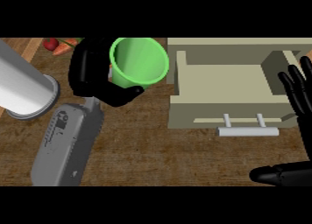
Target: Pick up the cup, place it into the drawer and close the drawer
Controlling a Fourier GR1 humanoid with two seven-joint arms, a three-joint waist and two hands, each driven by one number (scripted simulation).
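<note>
Green cup [140, 61] at eleven o'clock sits curled in the left hand [93, 78], just beside the open drawer [233, 94]; the right hand [304, 98] rests spread at three o'clock.

Cup [140, 61]: bright green, smooth-walled, tapering. It is tilted so that its open mouth faces the camera and the pale green interior shows. It sits just left of the drawer, clear of the drawer's left wall, with black fingers wrapped around its left side and lower rim.

Drawer [231, 98]: beige box, pulled open, interior bare and visible from above. Its front panel faces the near edge of the counter and carries a pale grey bar handle [247, 131] on two short posts. The cup lies outside the drawer, level with its rear left corner.
</note>
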